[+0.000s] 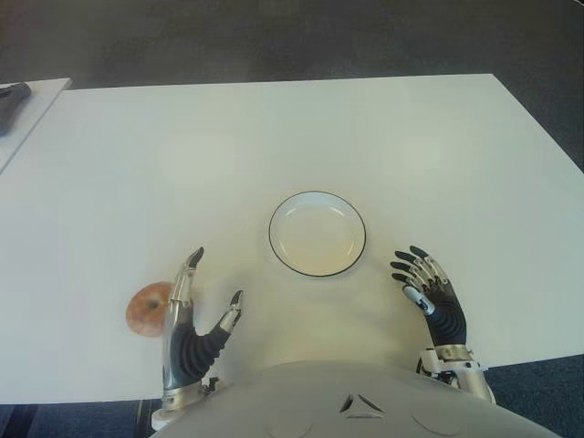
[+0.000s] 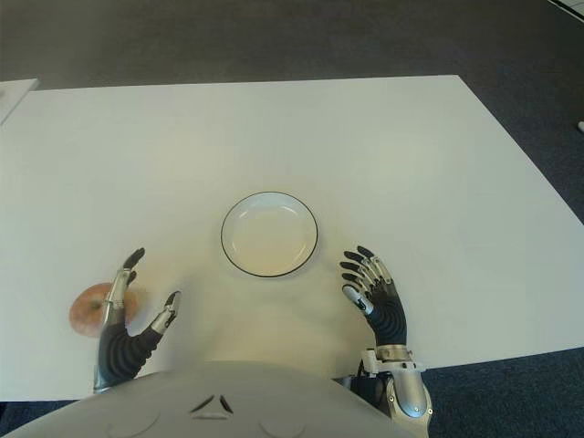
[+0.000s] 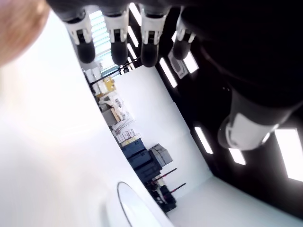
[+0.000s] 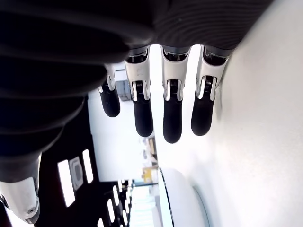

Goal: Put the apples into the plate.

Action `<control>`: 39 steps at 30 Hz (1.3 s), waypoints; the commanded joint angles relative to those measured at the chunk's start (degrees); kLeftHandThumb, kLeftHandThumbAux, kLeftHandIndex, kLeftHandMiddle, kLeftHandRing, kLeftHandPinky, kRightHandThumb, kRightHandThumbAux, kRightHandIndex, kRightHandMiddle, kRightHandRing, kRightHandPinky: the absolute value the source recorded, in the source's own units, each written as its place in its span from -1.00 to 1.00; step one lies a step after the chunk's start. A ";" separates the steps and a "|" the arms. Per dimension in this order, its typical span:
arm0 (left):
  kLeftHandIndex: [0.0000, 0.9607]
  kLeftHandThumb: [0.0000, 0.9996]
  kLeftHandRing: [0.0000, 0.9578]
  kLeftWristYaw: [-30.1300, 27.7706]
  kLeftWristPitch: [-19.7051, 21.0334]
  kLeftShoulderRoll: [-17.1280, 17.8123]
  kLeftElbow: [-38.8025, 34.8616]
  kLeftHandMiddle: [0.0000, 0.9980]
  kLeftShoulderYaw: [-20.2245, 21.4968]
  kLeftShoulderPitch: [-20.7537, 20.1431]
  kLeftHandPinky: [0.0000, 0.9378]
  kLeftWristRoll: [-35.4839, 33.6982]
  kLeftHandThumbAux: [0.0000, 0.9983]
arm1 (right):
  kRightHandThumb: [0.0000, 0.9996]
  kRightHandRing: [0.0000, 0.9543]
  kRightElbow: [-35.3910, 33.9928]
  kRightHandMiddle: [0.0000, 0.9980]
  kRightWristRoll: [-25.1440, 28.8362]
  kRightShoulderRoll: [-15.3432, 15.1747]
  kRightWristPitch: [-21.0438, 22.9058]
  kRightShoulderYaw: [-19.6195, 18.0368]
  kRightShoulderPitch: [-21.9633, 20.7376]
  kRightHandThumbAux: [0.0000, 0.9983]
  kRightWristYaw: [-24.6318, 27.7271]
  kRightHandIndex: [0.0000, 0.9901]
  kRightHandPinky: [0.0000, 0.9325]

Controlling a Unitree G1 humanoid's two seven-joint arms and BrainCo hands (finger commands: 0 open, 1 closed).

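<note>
One reddish-yellow apple [image 1: 146, 309] lies on the white table [image 1: 274, 146] near its front left, partly hidden behind my left hand [image 1: 203, 292]. That hand is open, fingers stretched out just to the right of the apple, thumb apart, holding nothing. The apple shows as a blurred orange patch [image 3: 19, 26] in the left wrist view. A white plate [image 1: 317, 234] with a dark rim sits in the middle front of the table, with nothing in it. My right hand [image 1: 422, 278] is open to the right of the plate, fingers partly bent.
A dark object [image 1: 11, 99] lies on a second white surface at the far left. The table's front edge runs close to my body, and dark floor surrounds the table.
</note>
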 commanded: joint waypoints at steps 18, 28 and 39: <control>-0.76 0.01 -0.86 6.29 10.72 7.40 -5.97 -0.81 5.94 -0.03 -0.84 23.05 -0.25 | -0.10 -0.41 1.30 -0.47 0.03 -0.12 1.49 0.48 0.78 0.26 -0.30 -0.68 -0.34; -0.74 -0.06 -0.86 6.71 12.77 16.12 -1.66 -0.81 12.37 -4.65 -0.82 22.23 -0.29 | -0.04 -0.41 0.50 -0.45 -0.11 -0.03 2.42 0.53 1.04 0.23 -1.18 -0.70 -0.36; -0.66 -0.20 -0.78 10.47 12.80 21.41 2.63 -0.73 13.87 -6.48 -0.72 22.52 -0.27 | -0.11 -0.42 1.10 -0.46 0.91 -0.68 1.92 0.06 0.76 0.24 0.09 -0.68 -0.40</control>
